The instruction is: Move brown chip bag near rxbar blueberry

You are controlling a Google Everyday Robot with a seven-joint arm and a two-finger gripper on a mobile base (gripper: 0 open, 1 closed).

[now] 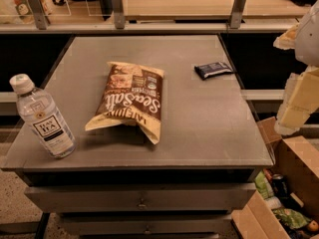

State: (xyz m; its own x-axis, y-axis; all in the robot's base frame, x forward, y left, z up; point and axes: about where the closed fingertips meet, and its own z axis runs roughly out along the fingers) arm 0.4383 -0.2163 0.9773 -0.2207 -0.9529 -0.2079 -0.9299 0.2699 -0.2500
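The brown chip bag [130, 99] lies flat in the middle of the grey table [209, 128], its white "Sea Salt" lettering upside down to me. The rxbar blueberry [213, 69], a small dark navy bar, lies at the table's far right, apart from the bag. My gripper [294, 111] hangs at the right edge of the view, beyond the table's right side and well clear of both objects. It holds nothing that I can see.
A clear water bottle [42, 118] with a white cap stands at the table's front left corner. An open cardboard box [286, 193] of mixed items sits on the floor at the lower right. A counter with metal posts [117, 6] runs behind the table.
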